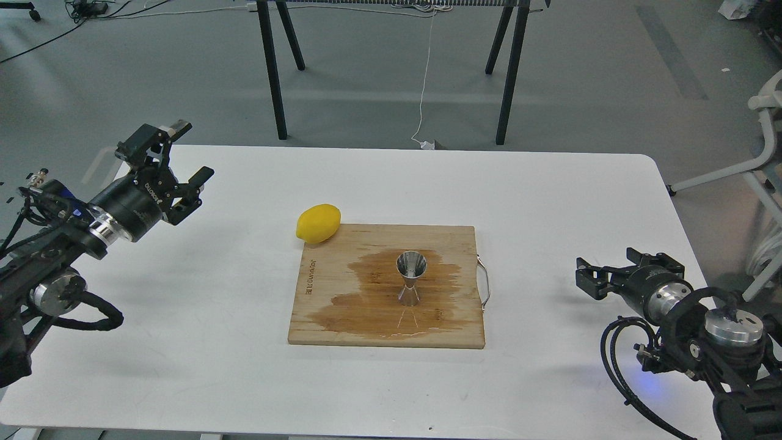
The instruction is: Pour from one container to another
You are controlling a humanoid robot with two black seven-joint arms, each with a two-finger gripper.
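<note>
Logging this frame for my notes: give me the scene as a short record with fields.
jigger: upright, mid board
board: wooden, wet dark patch around jigger
lemon: at board's far left corner
glass cup: not visible
left gripper: open, raised over table's left side, empty
right gripper: open, low near table's right edge, empty
table: white
</note>
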